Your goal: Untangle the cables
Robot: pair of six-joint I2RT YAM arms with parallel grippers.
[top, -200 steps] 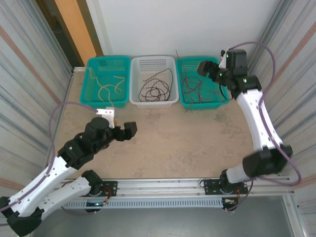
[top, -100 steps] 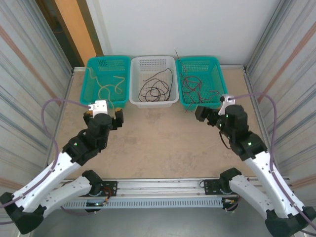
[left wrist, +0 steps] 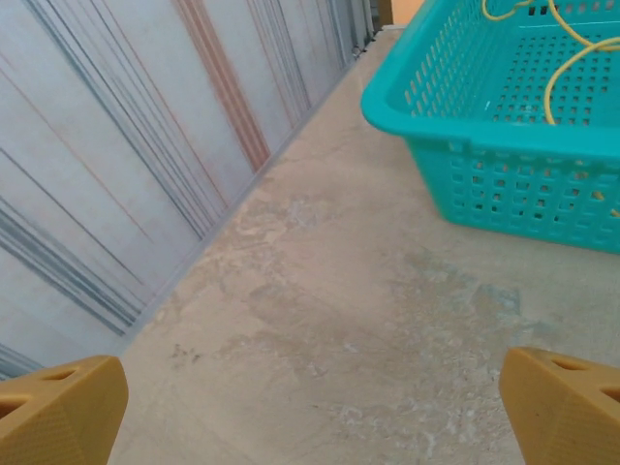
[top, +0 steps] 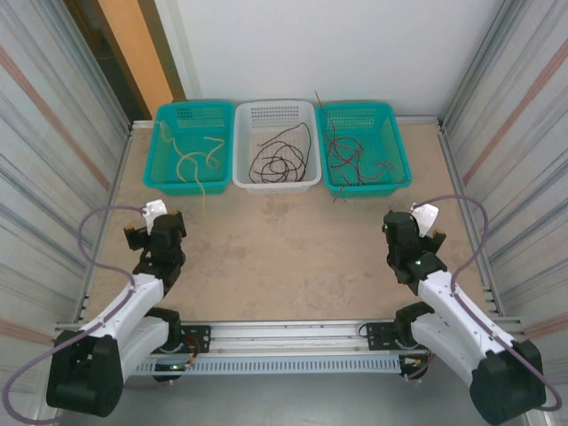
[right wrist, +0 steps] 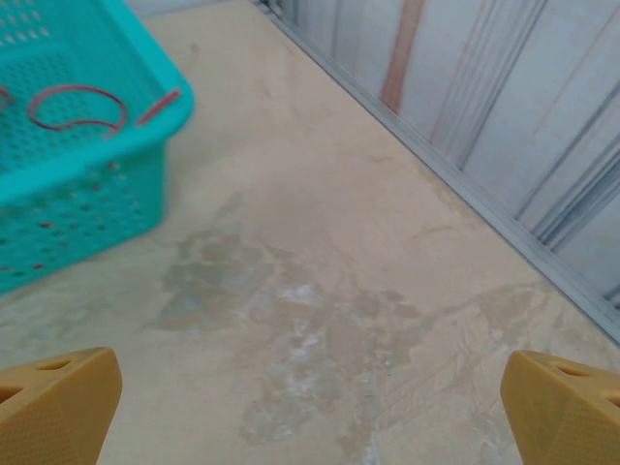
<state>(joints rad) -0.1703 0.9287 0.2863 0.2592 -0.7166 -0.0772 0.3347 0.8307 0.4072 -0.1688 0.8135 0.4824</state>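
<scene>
Both arms now sit pulled back; left claw [left wrist: 310, 407] and right claw [right wrist: 310, 402] gape empty. Cables [top: 348, 158] overhanging baskets [top: 397, 135] could snag.

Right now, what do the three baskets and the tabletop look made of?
Left teal basket, white basket, right teal basket: probably moulded plastic, slightly glossy, with uniform colour and gridded perforated walls. Tabletop: pale beige, matte, mottled and scuffed; stone-look laminate or sealed board, can't tell which.

The left basket [top: 195, 106] and right basket [top: 355, 106] are teal with gridded holes, and the middle basket [top: 277, 105] is white. Pale yellow cables [top: 197, 160], black cables [top: 277, 162], dark red cables [top: 351, 160]. The bench [top: 284, 248] is mottled beige. The fingers [left wrist: 58, 412] are mustard yellow.
</scene>
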